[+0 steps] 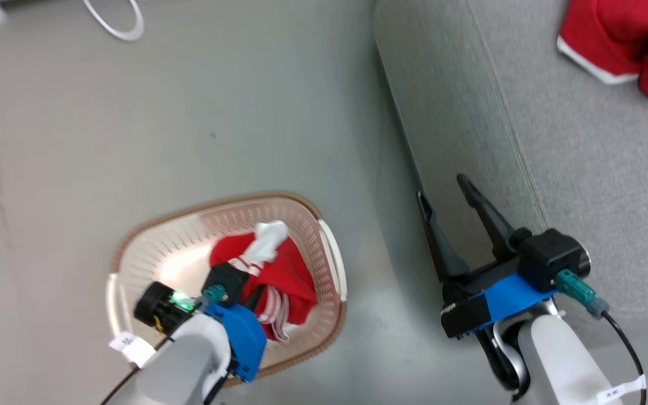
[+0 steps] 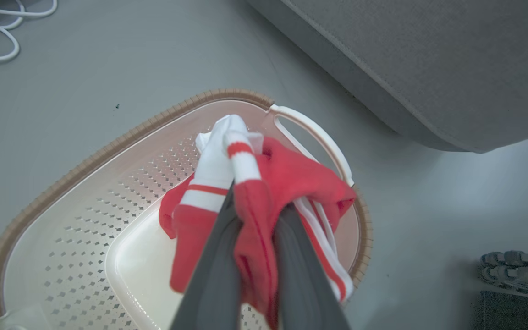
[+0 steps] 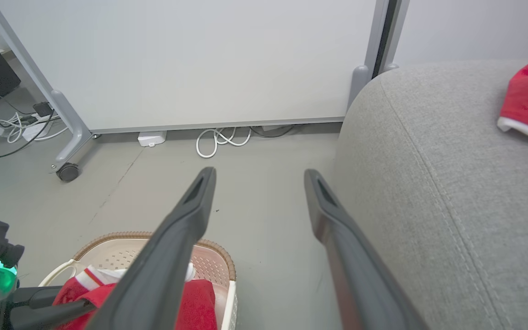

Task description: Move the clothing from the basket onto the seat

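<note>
Your left claw [image 2: 257,220]: clenched on red striped garment [image 2: 291,178], cloth bunched round fingers [image 2: 213,266], within rim of basket [image 1: 211,203]. Basket stands on floor [image 1: 245,112], near seat [image 1: 583,169]. Your right claw [image 1: 441,187]: released, jaws wide, nothing held, at seat's front edge. Second red garment [image 1: 616,34] lies on seat, far right.

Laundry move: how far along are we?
Done: the first garment lies on the seat. In hand: the left gripper is shut on the second garment, bunched above the basket floor. Left: carry it to the seat and release. The right gripper hangs open and empty by the seat's edge.
</note>
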`<state>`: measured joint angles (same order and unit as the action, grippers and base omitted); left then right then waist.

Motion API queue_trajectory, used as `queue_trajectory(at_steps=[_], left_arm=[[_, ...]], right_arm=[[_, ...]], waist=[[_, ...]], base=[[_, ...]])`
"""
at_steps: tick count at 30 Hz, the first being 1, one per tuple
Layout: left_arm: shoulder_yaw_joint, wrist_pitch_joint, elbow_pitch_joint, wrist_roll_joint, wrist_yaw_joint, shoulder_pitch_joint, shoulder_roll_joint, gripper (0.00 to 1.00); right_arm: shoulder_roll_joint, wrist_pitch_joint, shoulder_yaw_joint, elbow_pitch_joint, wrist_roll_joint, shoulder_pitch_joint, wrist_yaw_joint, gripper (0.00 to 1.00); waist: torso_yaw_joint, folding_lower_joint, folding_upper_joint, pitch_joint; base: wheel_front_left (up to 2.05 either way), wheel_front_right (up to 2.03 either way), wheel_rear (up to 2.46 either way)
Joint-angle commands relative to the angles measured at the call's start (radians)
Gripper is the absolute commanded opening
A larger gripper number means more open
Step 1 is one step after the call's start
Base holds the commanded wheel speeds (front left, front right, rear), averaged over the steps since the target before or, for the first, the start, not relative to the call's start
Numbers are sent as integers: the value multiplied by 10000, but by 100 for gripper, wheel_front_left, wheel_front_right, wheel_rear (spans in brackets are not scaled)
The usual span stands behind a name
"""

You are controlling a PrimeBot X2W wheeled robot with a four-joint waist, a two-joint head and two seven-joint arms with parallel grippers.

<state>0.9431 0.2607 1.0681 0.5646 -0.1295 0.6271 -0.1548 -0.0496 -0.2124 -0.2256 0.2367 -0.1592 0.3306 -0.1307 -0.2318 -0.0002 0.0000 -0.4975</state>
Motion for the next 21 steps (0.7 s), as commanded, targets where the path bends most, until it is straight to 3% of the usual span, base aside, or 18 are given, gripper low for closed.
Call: queue_trajectory(at_steps=[1,13,21], left_arm=[[27,52,-245,36,-4,-196,-14,0],[-381,59,-2746,-269,-5,-1156,-254,0],[-792,60,-3834,-490,-5,-826,-123,0]], right_arm=[[-16,73,28,-20,36,-205,-3,100],[-16,763,205,-339,134,-1253,-4,100],[-14,1075,195,-450,74,-1743,-3,100]], waist=[[653,2,0,1025],[1390,2,0,3016],[1701,2,0,3854]], base=[[0,0,0],[0,0,0],[0,0,0]])
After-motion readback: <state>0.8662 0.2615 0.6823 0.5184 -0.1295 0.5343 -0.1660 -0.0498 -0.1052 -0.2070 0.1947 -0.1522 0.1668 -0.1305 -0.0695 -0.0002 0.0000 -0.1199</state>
